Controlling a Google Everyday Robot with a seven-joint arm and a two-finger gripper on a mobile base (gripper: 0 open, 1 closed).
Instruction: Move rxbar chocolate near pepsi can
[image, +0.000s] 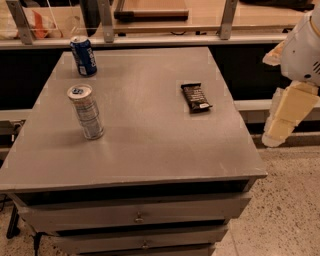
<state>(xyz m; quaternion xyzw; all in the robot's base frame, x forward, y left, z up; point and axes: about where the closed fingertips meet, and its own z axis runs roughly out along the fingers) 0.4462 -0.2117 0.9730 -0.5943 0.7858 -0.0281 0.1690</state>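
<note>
The rxbar chocolate, a flat dark bar with pale lettering, lies on the right half of the grey table top. The pepsi can, dark blue with a silver top, stands upright at the far left corner of the table. My gripper, cream-coloured below a white arm, hangs off the table's right edge, to the right of the bar and apart from it. It holds nothing that I can see.
A taller silver-white can stands upright on the left side, in front of the pepsi can. The table has drawers at the front. A shelf with rails runs behind the table. Speckled floor lies at the right.
</note>
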